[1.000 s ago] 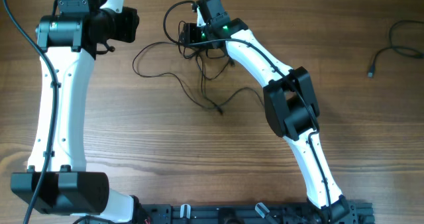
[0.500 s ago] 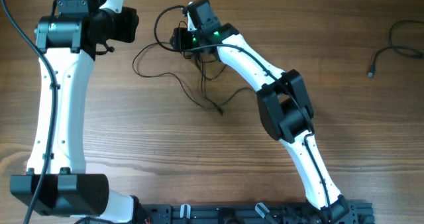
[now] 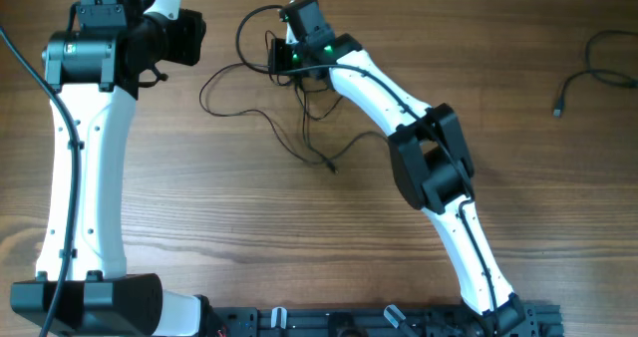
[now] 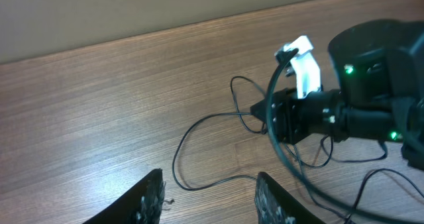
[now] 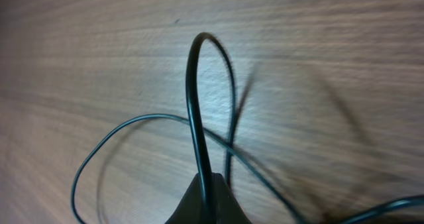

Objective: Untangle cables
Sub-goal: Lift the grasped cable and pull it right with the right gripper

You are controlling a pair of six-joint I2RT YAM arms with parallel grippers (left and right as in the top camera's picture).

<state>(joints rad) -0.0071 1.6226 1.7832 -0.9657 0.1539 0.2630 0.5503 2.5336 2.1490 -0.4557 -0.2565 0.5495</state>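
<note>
Soft even light; right wrist view blurry, cable (image 5: 193, 118) casting faint shadows on glary table (image 5: 132, 58).

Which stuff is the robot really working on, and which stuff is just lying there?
For the job:
- cables, in a tangle
- right end effector, shut on one loop
- left end effector, open and empty

Just lying about:
- lone cable at the far right, apart from the tangle

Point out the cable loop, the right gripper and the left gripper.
cable loop (image 5: 191, 85), right wrist view, left side of the raised arch.
right gripper (image 3: 271, 57), overhead view, its closed fingertips.
left gripper (image 4: 209, 199), left wrist view, gap midway between fingertips.
</note>
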